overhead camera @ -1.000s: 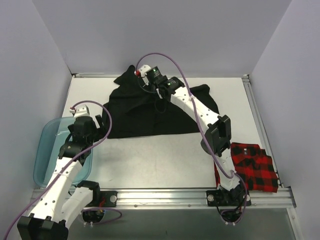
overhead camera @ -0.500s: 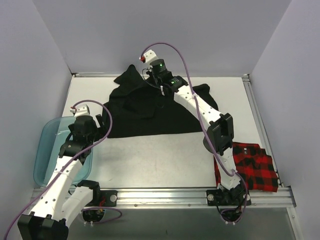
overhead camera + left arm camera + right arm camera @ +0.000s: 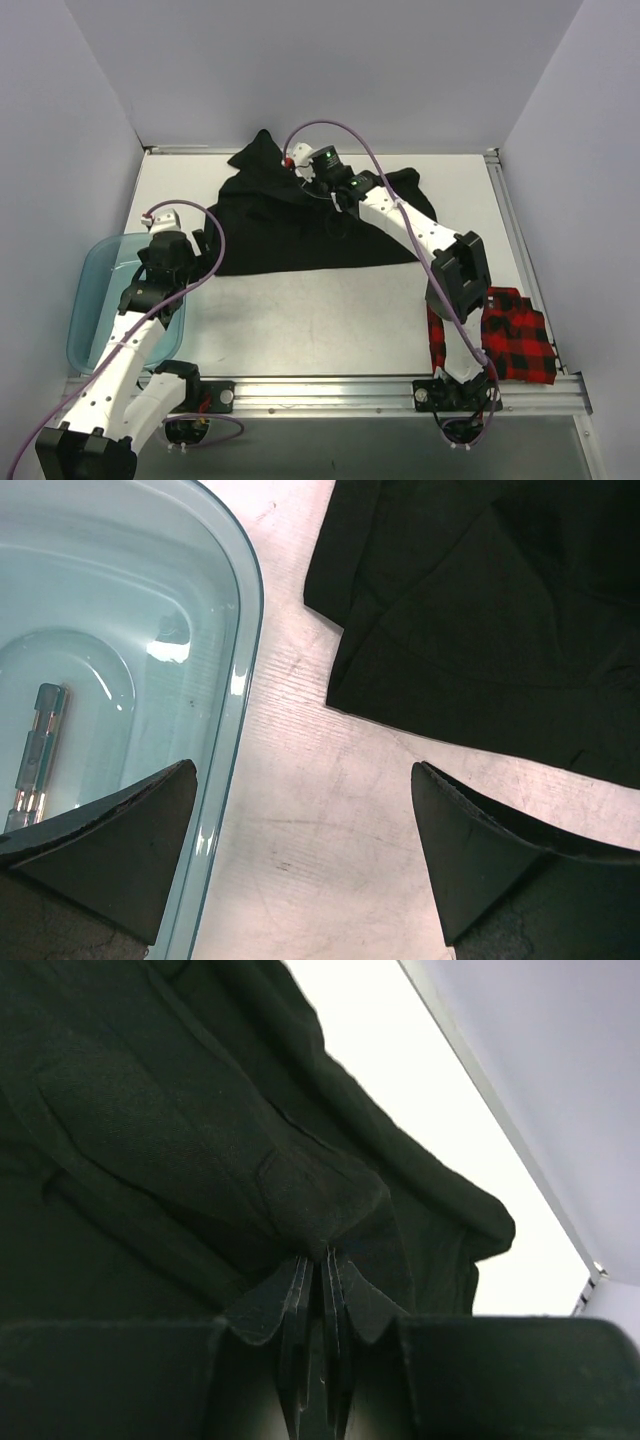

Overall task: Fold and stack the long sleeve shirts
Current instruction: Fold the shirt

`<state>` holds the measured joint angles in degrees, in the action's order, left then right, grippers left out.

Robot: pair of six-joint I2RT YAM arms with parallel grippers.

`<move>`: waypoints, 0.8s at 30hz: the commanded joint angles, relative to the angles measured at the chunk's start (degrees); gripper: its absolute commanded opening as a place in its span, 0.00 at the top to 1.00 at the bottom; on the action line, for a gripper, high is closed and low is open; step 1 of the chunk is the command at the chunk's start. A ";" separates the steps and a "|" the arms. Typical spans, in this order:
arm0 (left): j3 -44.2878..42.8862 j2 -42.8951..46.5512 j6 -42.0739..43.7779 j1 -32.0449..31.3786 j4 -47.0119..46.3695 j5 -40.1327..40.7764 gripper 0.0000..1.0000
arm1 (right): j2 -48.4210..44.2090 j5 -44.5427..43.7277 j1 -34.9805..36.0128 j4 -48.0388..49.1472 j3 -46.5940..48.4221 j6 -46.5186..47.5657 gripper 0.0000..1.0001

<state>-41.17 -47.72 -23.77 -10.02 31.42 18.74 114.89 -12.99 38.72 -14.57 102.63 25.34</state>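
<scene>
The black long sleeve shirt [image 3: 280, 230] lies spread over the back middle of the table, bunched up at its far left corner. My right gripper [image 3: 305, 172] reaches over its back part. In the right wrist view that gripper [image 3: 322, 1260] is shut on a pinched fold of the black cloth [image 3: 150, 1110]. The red-and-black check shirt [image 3: 518, 340] lies folded at the front right, partly under the right arm. My left gripper [image 3: 205, 245] hovers open beside the black shirt's left edge [image 3: 480, 600]; nothing sits between its fingers [image 3: 303, 770].
A translucent teal tub [image 3: 90, 300] stands at the front left, its rim [image 3: 240, 680] just under my left finger, with a small stick-like item [image 3: 35, 745] inside. White walls close in the table on three sides. A metal rail runs along the near edge [image 3: 330, 390].
The right gripper rose toward the back wall with the black cloth, then came down and forward again. The right elbow swung right, covering more of the check shirt. The left arm held still.
</scene>
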 commanded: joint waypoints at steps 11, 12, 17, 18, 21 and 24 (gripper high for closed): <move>-0.05 -0.26 -0.31 0.18 -2.24 -1.08 0.03 | -8.37 -1.59 1.27 -15.39 -4.10 10.08 0.91; -0.05 -0.26 -0.31 0.26 -2.15 -1.08 0.03 | -7.93 -2.73 1.18 -15.92 -4.89 9.99 0.90; 0.03 -0.26 -0.31 0.18 -2.24 -1.34 0.03 | -5.65 -7.66 1.18 -16.72 -7.27 8.24 0.69; -0.05 -0.18 -0.31 0.18 -2.24 -1.34 0.02 | -5.29 -7.92 1.10 -16.63 -7.53 7.88 0.60; 0.03 -0.18 -0.22 0.26 -2.24 -1.34 0.03 | -5.64 -8.01 0.31 -16.72 -7.09 3.15 0.41; -0.05 -0.09 -0.22 0.27 -2.15 -1.43 0.03 | -8.26 -5.92 -1.45 -16.63 -6.65 -5.37 0.38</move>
<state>-41.01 -48.03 -23.77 -10.02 31.42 17.76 109.93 -18.13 39.24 -29.76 95.18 28.40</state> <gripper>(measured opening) 0.974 0.614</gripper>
